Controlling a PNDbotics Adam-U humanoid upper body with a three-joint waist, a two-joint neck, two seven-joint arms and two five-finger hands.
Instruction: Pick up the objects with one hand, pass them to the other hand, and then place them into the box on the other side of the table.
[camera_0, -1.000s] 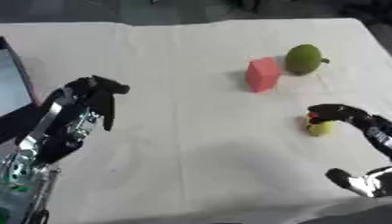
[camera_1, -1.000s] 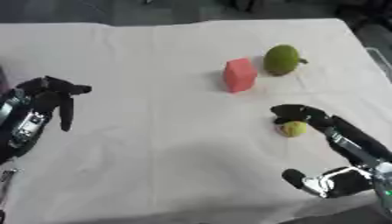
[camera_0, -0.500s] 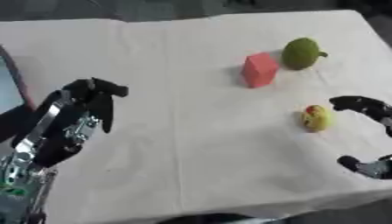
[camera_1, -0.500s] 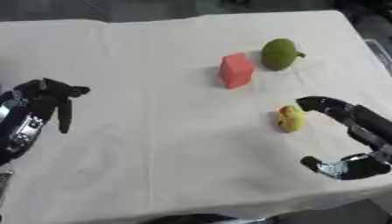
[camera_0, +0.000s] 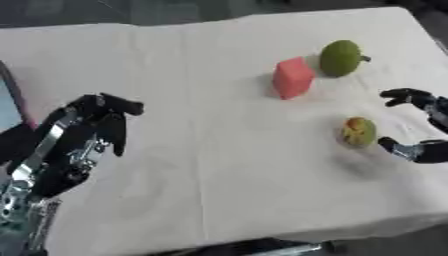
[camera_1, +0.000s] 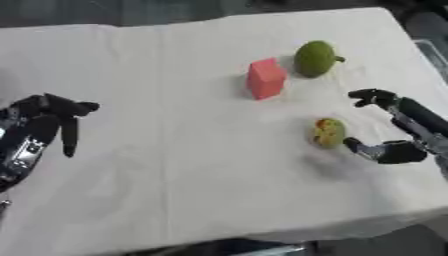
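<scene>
Right robot hand: the right robot hand (camera_1: 398, 132) sits at about 3 o'clock on the desk (camera_1: 192, 165), fingers and thumb spread in a wide C, gripping nothing; the small fruit lies just beside its thumb, at the mouth of that C.
Left robot hand: the left robot hand (camera_0: 96, 120) hangs at 9 o'clock, fingers drooping and relaxed, empty, well apart from everything.
Small fruit: a yellow-green fruit with a red blush (camera_0: 358, 131), lying on the cloth at roughly 3 o'clock, apart from the other two things.
Other things: a red block (camera_0: 292, 77) and a green fruit (camera_0: 339, 57) at about 1 o'clock, near each other.
Box: only a dark edge with a pale panel (camera_0: 7, 107) shows at 9 o'clock; probably the box, but too little is visible to be sure.
Handling: the small fruit looks light and rounded, likely smooth, so it may roll or slip aside if nudged.
Where to hold: across its widest middle, thumb on one side and fingers opposite, leaving one end free for the handover.
</scene>
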